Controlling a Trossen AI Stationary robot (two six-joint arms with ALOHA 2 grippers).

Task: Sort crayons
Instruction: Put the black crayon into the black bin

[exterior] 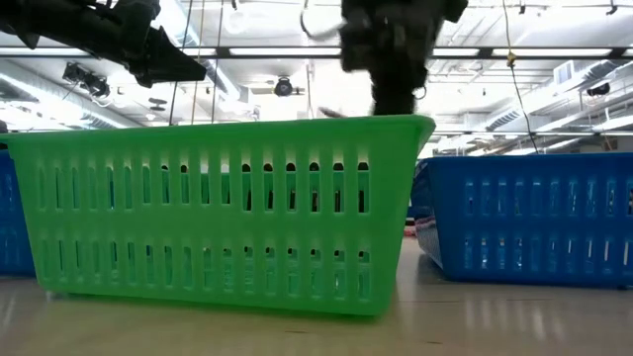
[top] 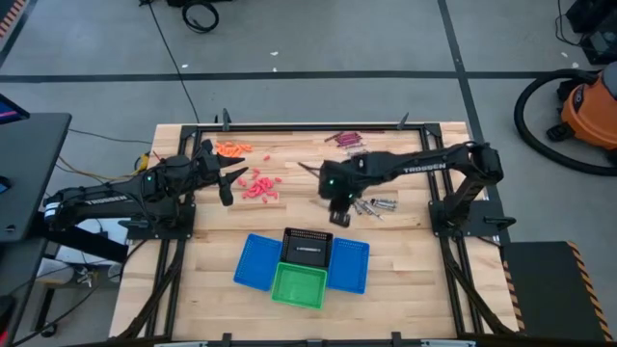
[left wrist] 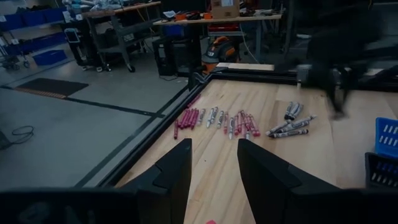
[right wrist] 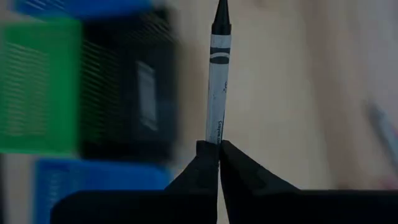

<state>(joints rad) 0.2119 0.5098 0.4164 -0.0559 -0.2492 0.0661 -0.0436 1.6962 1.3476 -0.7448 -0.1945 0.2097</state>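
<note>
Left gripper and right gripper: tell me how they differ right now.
The left gripper is open and holds nothing; the right gripper is shut on a grey crayon. The left gripper hangs near the pink and orange crayons, while the right gripper is beside the grey crayons, behind the black basket. Both have dark fingers and hang above the wooden table.

A green basket [exterior: 218,213] stands on the desk [exterior: 495,321] close to the camera, filling most of the view. A blue basket [exterior: 529,218] sits beside it, another blue one [exterior: 15,213] peeks past its other side. Above, two dark arms hang; the nearer [exterior: 391,49] perhaps ends in a pincer, blurred.
</note>
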